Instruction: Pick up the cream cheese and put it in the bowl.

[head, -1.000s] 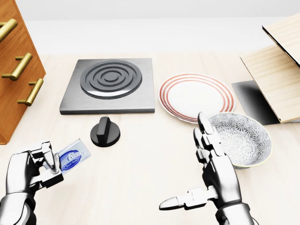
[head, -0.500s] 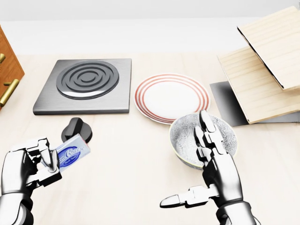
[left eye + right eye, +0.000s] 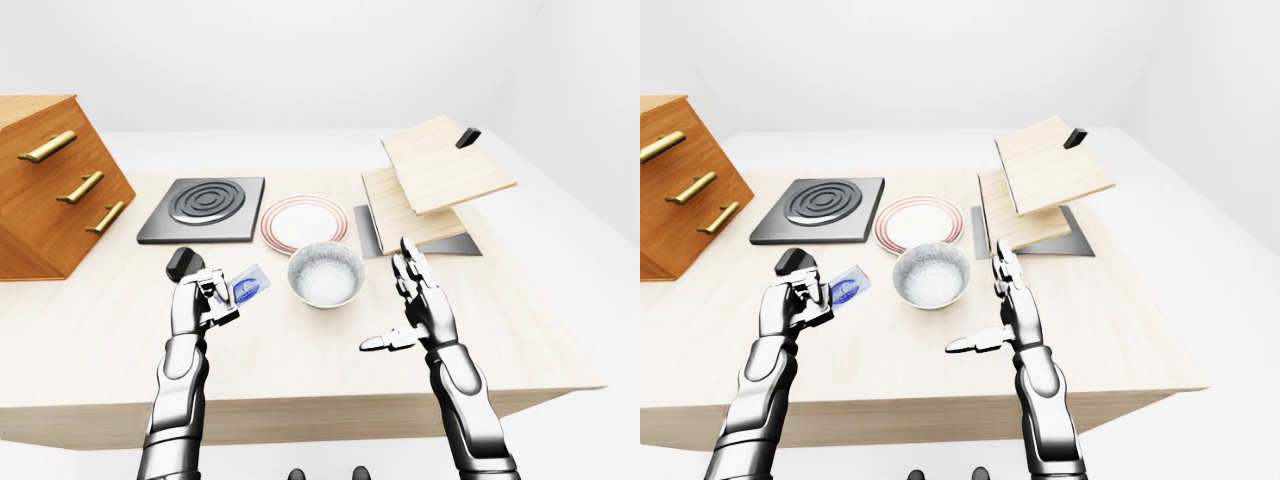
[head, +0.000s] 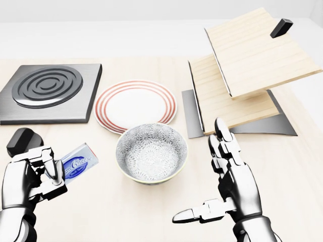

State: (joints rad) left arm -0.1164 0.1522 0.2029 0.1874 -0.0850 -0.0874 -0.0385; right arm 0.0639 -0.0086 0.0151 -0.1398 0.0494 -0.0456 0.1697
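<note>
My left hand is shut on the cream cheese, a small blue and white packet, and holds it above the table at the lower left of the head view. The patterned grey bowl stands just right of the packet and is empty inside. My right hand is open and empty at the lower right, to the right of the bowl, thumb pointing left. In the left-eye view the packet hangs left of the bowl.
A red-ringed plate lies above the bowl. A stove plate is at upper left, its black knob beside my left hand. Stacked wooden boards stand at upper right. A wooden drawer cabinet is at far left.
The whole picture has shifted left as the camera moved right. The bowl now lies between my hands, closer to the packet. My hands keep their pose.
</note>
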